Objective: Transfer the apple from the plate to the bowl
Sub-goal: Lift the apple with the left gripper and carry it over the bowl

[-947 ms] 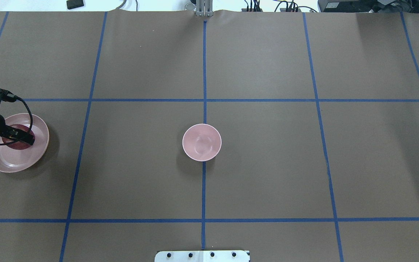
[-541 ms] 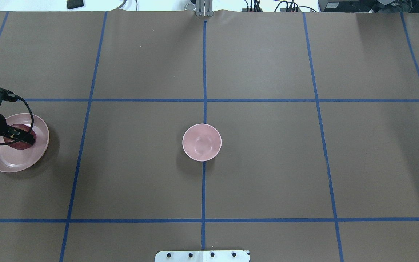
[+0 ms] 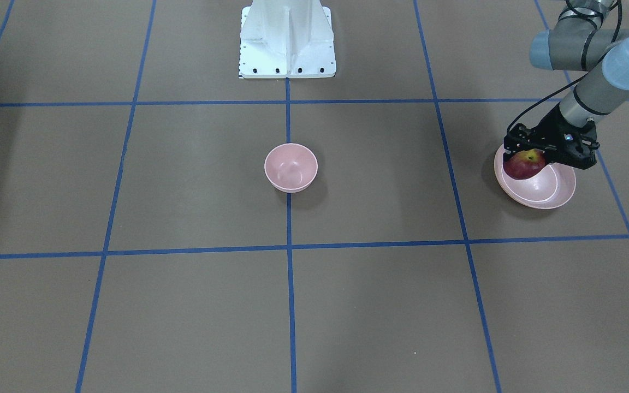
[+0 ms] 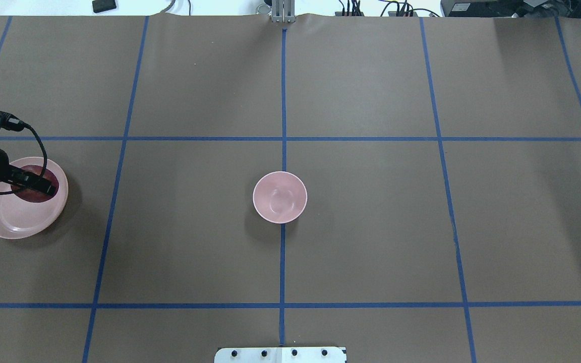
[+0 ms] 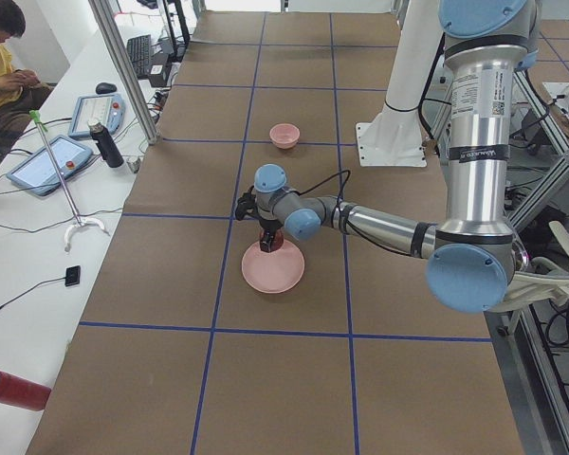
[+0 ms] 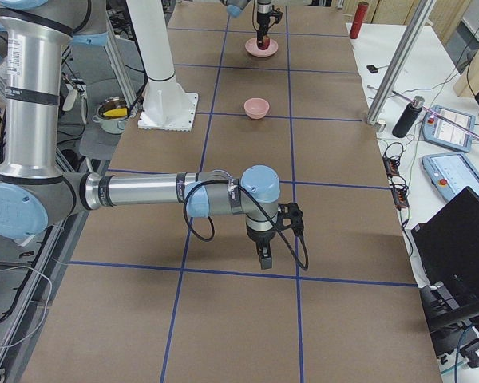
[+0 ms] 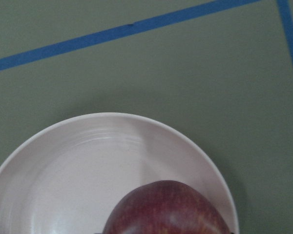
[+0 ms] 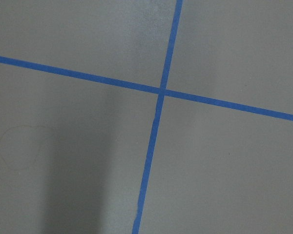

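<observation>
The dark red apple (image 3: 523, 165) sits between the fingers of my left gripper (image 3: 530, 158), just above the far rim of the pale pink plate (image 3: 552, 191). In the overhead view the apple (image 4: 27, 194) overlaps the plate's (image 4: 5, 222) right rim. The left wrist view shows the apple (image 7: 166, 209) over the plate (image 7: 88, 161). The small pink bowl (image 4: 280, 196) stands empty at the table's middle, far to the right of that gripper. My right gripper (image 6: 263, 261) shows only in the exterior right view, pointing down over bare table; it is empty, but I cannot tell whether it is open or closed.
The white robot base (image 3: 287, 41) stands at the table's robot-side edge. Blue tape lines (image 4: 283, 252) divide the brown table. Beside the table, a bench holds tablets (image 5: 52, 161) and a bottle (image 5: 104, 144).
My left gripper and the apple have shifted from the plate's middle toward its right rim in the overhead view, as if rising. The bowl and plate have not moved.
</observation>
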Robot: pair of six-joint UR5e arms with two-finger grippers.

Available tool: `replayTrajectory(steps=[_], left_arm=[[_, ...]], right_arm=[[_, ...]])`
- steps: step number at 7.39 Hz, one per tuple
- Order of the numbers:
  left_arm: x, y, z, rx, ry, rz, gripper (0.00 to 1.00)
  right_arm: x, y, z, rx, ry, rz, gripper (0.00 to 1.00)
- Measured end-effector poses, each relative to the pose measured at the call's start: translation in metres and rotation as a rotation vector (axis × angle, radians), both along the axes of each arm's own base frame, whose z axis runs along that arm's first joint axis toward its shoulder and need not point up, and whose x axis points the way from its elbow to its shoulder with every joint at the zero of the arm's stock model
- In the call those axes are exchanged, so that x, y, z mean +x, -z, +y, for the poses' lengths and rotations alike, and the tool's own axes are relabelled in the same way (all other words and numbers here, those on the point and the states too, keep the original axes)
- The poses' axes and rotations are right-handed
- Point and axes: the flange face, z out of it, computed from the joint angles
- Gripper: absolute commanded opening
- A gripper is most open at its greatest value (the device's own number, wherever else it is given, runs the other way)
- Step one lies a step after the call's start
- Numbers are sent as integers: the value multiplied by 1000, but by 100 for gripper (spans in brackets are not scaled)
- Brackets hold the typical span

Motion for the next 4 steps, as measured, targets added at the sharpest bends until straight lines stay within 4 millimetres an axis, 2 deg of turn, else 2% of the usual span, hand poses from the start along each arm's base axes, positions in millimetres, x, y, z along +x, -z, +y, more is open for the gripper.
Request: replayTrajectory(steps=[2, 3, 4], left_arm=[[24, 64, -27, -33, 65, 50, 58], [45, 101, -39, -57, 86, 70, 58], [74, 140, -45, -85, 101, 78, 58]], right_arm=[[0, -1, 1, -2, 0, 0, 100], [0, -2, 2, -4, 0, 0, 100], [0, -2, 2, -5, 0, 0, 100]])
